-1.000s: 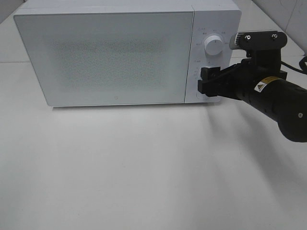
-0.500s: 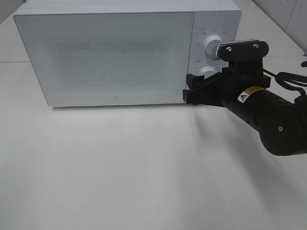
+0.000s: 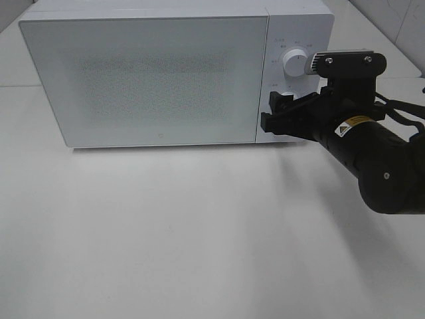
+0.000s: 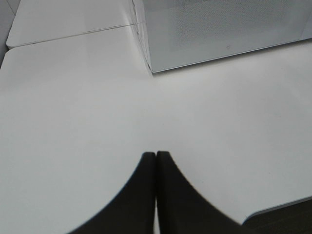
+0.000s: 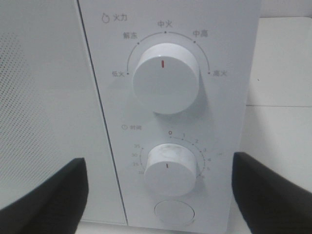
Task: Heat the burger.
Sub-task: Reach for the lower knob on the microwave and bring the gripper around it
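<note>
cannot find the burger in any view: not on the surface point(image 3: 199, 232), not in either tool. judging by the shut door point(image 3: 143, 73) of the microwave point(image 3: 299, 20), probably already inside, but hidden behind the frosted front, so cannot confirm. looks finished with loading and closing.

right tool point(image 3: 271, 113) spread wide, holding nothing, poised just before the control panel, in line with the timer knob point(image 5: 169, 169) and not gripping it. power knob point(image 5: 165, 78) above, marked at the middle setting; round button point(image 5: 174, 213) below. cannot tell from the small red mark whether any time is set. left tool point(image 4: 156, 161) pinched closed on nothing, hanging over the surface near the oven's other front corner, well apart from the controls.

left to do, by the look of it: close on the timer knob, turn it to start the heating, wait, then open the door and take the burger out. probably around the midpoint, with the heating itself not yet begun as far as can be told.
</note>
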You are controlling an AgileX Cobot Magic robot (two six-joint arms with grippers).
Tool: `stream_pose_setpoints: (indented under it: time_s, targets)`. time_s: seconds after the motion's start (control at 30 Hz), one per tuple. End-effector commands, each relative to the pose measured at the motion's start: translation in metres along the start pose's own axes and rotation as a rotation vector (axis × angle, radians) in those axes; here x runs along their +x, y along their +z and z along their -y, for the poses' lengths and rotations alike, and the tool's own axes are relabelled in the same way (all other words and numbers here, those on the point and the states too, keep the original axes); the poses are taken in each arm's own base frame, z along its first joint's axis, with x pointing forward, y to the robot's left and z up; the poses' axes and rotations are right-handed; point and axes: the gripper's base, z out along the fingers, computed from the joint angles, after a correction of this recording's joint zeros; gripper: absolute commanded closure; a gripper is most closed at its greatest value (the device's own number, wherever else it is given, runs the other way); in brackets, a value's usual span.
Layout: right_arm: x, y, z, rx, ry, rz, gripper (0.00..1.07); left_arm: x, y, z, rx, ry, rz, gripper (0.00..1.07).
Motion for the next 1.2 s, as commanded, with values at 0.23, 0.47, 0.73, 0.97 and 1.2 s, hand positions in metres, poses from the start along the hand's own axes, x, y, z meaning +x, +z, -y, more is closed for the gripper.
stream_pose_setpoints:
  time_s: [0.23,0.47,0.73,0.97,1.2]
  targets:
    - [0.008,0.008,0.003,0.027,-0.059,0.061,0.31,0.001,-0.002,0.001,0.0,-0.006,0.032,1.06]
    - [0.021,0.011,0.0,0.001,-0.047,0.042,0.31,0.001,-0.002,0.001,0.0,-0.006,0.032,1.06]
    - [0.023,0.025,-0.003,0.005,-0.047,0.063,0.31,0.001,-0.002,0.001,0.0,-0.006,0.032,1.06]
    - [0.024,0.037,-0.007,0.012,-0.063,0.072,0.31,0.001,-0.002,0.001,0.0,-0.007,0.032,1.06]
    - [0.032,0.045,-0.008,0.015,-0.101,0.061,0.31,0.001,-0.002,0.0,-0.001,-0.006,0.032,1.06]
